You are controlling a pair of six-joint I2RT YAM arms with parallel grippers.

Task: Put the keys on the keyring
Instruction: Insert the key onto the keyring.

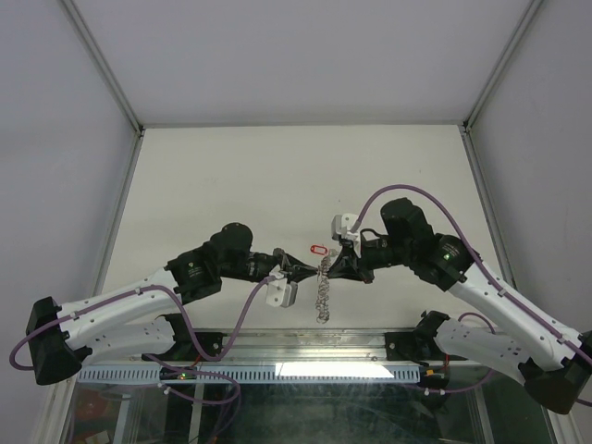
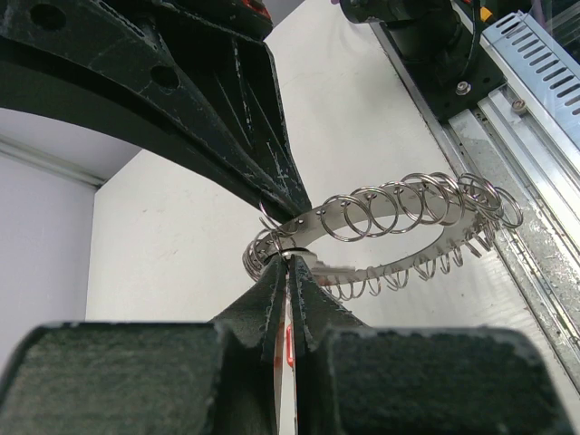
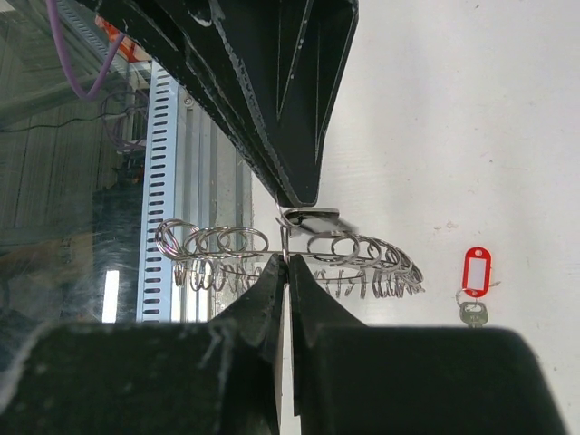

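Note:
The keyring [image 1: 322,294] hangs in the air between my two grippers, its wire loops fringing the rim [image 2: 399,213]. My right gripper [image 3: 288,261] is shut on one upright wire loop of the keyring [image 3: 227,245]. My left gripper [image 2: 291,258] is shut, its tip at the ring's rim, with a red tag edge [image 2: 290,349] showing between its fingers. In the right wrist view a small flat silver key [image 3: 314,218] sticks out of the left fingertips [image 3: 304,181], touching that loop. Another key with a red tag [image 3: 476,271] lies on the table [image 1: 317,249].
The white table [image 1: 231,176] stretches behind the grippers, bounded by grey walls. A slotted metal rail [image 1: 277,370] and the arm bases run along the near edge, just below the hanging ring.

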